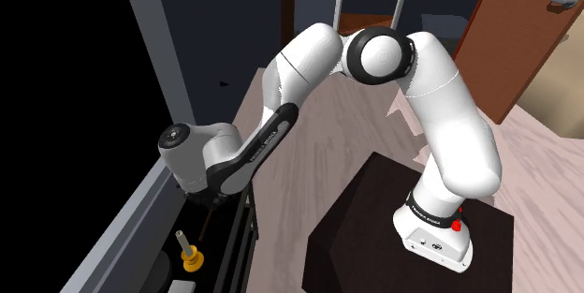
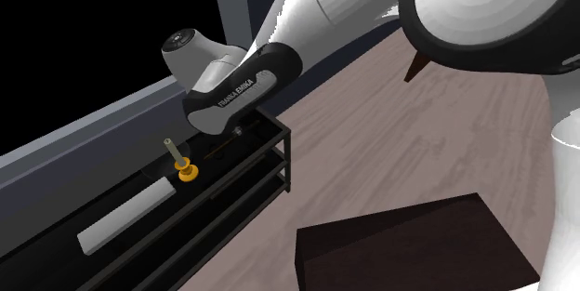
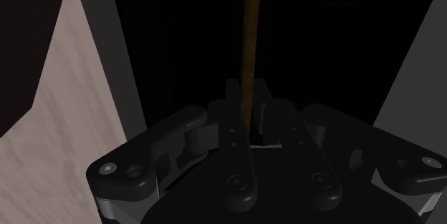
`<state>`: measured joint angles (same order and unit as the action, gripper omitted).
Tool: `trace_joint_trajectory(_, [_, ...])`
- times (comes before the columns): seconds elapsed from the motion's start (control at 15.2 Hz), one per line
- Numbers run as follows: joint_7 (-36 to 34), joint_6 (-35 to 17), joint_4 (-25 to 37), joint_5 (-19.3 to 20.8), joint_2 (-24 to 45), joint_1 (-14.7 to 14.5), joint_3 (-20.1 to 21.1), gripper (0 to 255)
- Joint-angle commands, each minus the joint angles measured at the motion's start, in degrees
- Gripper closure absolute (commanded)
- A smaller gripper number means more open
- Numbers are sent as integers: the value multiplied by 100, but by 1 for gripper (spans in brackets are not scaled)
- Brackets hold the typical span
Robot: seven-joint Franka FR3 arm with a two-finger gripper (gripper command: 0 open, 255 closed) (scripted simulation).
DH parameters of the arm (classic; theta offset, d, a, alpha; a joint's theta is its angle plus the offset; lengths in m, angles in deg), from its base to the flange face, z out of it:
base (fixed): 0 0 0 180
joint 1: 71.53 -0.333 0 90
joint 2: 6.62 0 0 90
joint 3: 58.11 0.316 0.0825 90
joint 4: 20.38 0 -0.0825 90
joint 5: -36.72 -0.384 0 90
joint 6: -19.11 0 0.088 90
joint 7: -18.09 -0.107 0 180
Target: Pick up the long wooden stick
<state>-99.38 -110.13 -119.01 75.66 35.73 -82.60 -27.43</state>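
Observation:
A thin brown wooden stick [image 3: 251, 29] lies along the dark top of a low black shelf [image 2: 271, 135] and runs straight away from the hand. In the wrist view my gripper [image 3: 254, 108] is down at the shelf top, its two black fingers drawn close together with the near end of the stick clasped between them. In the second exterior view a short length of the stick [image 2: 221, 151] shows as a thin line just past the gripper [image 2: 238, 131]. The shoulder view has the gripper [image 1: 213, 203] low over the shelf, its fingers hidden by the hand.
A small yellow-based piece with a grey upright post [image 2: 184, 166] stands on the shelf a little beyond the stick [image 1: 191, 256]. A flat grey bar [image 2: 125, 215] lies farther along. A grey wall ledge [image 2: 84, 140] runs behind the shelf. The dark stand [image 1: 365, 235] sits on the wooden floor.

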Motion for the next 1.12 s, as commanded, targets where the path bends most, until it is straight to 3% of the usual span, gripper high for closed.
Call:
trace_joint_trajectory(0.0, [12,26,-43,-23,-21,21,9,255])
trace_joint_trajectory(1.06, [364,642,-57,-505,-728,269,381,255])
